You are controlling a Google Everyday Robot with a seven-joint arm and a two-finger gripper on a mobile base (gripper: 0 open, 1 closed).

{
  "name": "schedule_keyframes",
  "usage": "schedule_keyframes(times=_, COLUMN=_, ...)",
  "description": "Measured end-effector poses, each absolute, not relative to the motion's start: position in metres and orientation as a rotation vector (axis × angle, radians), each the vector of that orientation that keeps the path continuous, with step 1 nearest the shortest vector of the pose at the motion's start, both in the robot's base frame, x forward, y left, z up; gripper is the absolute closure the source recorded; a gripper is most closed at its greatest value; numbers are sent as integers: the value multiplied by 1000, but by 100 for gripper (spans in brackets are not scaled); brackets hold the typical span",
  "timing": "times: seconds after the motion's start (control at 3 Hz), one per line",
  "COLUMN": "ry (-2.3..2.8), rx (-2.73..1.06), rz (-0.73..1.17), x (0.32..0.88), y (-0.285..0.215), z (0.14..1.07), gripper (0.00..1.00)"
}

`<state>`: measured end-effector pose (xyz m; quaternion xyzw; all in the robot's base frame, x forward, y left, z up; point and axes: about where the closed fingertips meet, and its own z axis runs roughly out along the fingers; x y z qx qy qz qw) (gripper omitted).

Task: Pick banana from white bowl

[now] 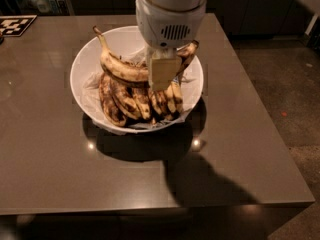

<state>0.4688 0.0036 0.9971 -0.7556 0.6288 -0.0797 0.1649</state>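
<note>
I see the gripper at upper centre of the frame, clamped on the banana, which lies atop other bananas in the white bowl.

The hand over the white bowl half hides the banana.

A single camera view, set high, looks steeply down and forward across a brown table. It is close: the table fills most of the frame, with its near edge along the bottom and a strip of floor at the right. The gripper hangs at top centre, over the white bowl, and hides part of it.
</note>
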Motion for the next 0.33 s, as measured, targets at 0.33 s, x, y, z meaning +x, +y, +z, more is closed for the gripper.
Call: schedule_keyframes(times=0.33, ry=1719, rx=-2133, rz=-222, x=439, y=-3, z=1020, gripper=100)
